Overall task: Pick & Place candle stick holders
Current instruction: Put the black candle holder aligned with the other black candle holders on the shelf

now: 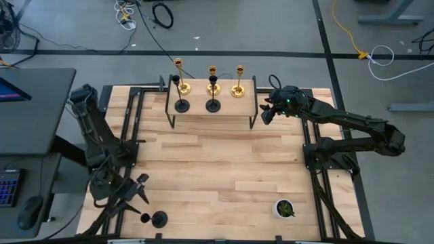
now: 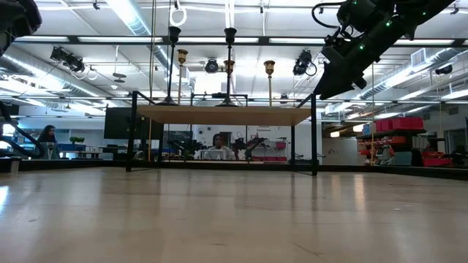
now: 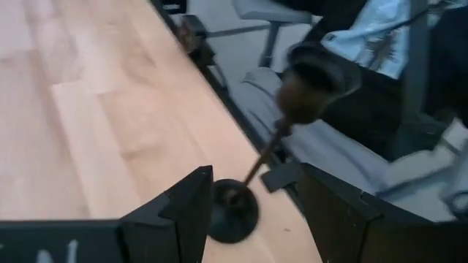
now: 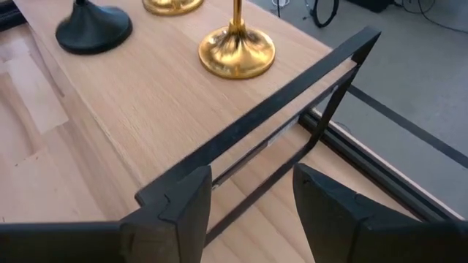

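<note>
1. From my station I see a grey floor [image 1: 258, 34] around the wooden table [image 1: 217, 176], with black tape lines [image 1: 203, 53] on it.
2. Cables [image 1: 161, 13] lie on the floor, and one yellow cable [image 1: 346, 30] too.
3. A dark desk [image 1: 34, 108] with a keyboard [image 1: 10, 186] and mouse [image 1: 28, 213] stands beside the table.
4. Long ceiling lights [image 2: 131, 14] shine in the room.
5. People [image 2: 217, 142] sit far behind the table; red shelves [image 2: 398, 139] stand further.

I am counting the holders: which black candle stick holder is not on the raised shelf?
The black candle stick holder at the table's near-left edge, beside the left claw. The other two black ones stand on the shelf.
</note>
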Robot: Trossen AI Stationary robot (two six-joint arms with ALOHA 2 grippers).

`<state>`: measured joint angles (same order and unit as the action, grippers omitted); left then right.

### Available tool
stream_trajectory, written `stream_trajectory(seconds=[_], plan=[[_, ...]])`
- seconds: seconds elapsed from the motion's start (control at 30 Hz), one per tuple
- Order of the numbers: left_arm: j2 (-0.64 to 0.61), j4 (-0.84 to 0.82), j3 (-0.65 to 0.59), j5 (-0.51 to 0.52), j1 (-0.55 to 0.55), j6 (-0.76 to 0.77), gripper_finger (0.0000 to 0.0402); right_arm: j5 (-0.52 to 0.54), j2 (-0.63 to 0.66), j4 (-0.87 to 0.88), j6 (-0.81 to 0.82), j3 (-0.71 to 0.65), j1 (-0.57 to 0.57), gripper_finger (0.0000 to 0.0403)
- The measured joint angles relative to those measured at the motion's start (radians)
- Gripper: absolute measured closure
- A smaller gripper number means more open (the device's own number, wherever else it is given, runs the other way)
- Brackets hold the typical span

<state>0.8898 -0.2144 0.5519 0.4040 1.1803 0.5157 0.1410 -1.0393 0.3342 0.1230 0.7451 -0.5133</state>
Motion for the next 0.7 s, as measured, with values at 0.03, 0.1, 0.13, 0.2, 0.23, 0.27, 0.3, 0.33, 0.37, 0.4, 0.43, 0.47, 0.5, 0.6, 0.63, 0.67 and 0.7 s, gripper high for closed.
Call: stream_trajectory(seconds=[0.03,0.1,0.13,0.2,0.23,0.27,0.3,0.33,0.37,0.4,0.43,0.47,0.5,0.6,0.63,0.67,0.7], plan=[[0.000,0.019,-0.018,0.027,0.009,0.003,0.0200,0.000,0.000,-0.015,0.000,-0.009,0.000,0.0209],[0.000,0.075,-0.057,0.051,0.019,-0.001,0.0200,0.000,0.000,-0.048,-0.003,-0.036,0.000,0.0209],[0.000,0.116,-0.080,0.051,0.021,-0.002,0.0200,0.000,0.000,-0.064,-0.012,-0.051,0.000,0.0209],[0.000,0.199,-0.128,0.037,0.024,0.001,0.0200,0.000,0.000,-0.082,-0.032,-0.074,0.000,0.0209],[0.000,0.238,-0.151,0.032,0.024,-0.001,0.0200,0.000,0.000,-0.084,-0.034,-0.085,0.000,0.0209],[0.000,0.278,-0.173,0.027,0.024,-0.003,0.0200,0.000,0.000,-0.083,-0.031,-0.093,0.000,0.0209],[0.000,0.318,-0.193,0.027,0.024,-0.013,0.0200,0.000,0.000,-0.080,-0.026,-0.098,0.000,0.0209],[0.000,0.361,-0.211,0.029,0.024,-0.033,0.0200,0.000,0.000,-0.080,-0.026,-0.100,0.000,0.0209],[0.000,0.401,-0.228,0.032,0.022,-0.054,0.0200,0.000,0.000,-0.081,-0.029,-0.100,0.000,0.0209],[0.000,0.435,-0.241,0.036,0.020,-0.082,0.0200,0.000,0.000,-0.082,-0.031,-0.100,0.000,0.0209],[0.000,0.464,-0.253,0.037,0.017,-0.107,0.0200,0.000,0.000,-0.083,-0.034,-0.100,0.000,0.0209],[0.000,0.481,-0.262,0.038,0.014,-0.122,0.0200,0.001,0.000,-0.087,-0.038,-0.100,0.000,0.0209],[0.000,0.495,-0.268,0.037,0.011,-0.132,0.0200,0.007,0.000,-0.095,-0.044,-0.100,0.000,0.0209],[0.001,0.501,-0.268,0.037,-0.002,-0.134,0.0200,0.043,0.000,-0.118,-0.054,-0.100,0.000,0.0209],[0.001,0.501,-0.268,0.037,-0.006,-0.136,0.0200,0.051,0.000,-0.122,-0.053,-0.100,0.000,0.0209],[0.001,0.505,-0.268,0.037,-0.010,-0.140,0.0200,0.050,0.000,-0.123,-0.052,-0.100,0.000,0.0209],[0.002,0.513,-0.268,0.037,-0.015,-0.141,0.0200,0.048,0.000,-0.122,-0.047,-0.100,0.000,0.0209]])
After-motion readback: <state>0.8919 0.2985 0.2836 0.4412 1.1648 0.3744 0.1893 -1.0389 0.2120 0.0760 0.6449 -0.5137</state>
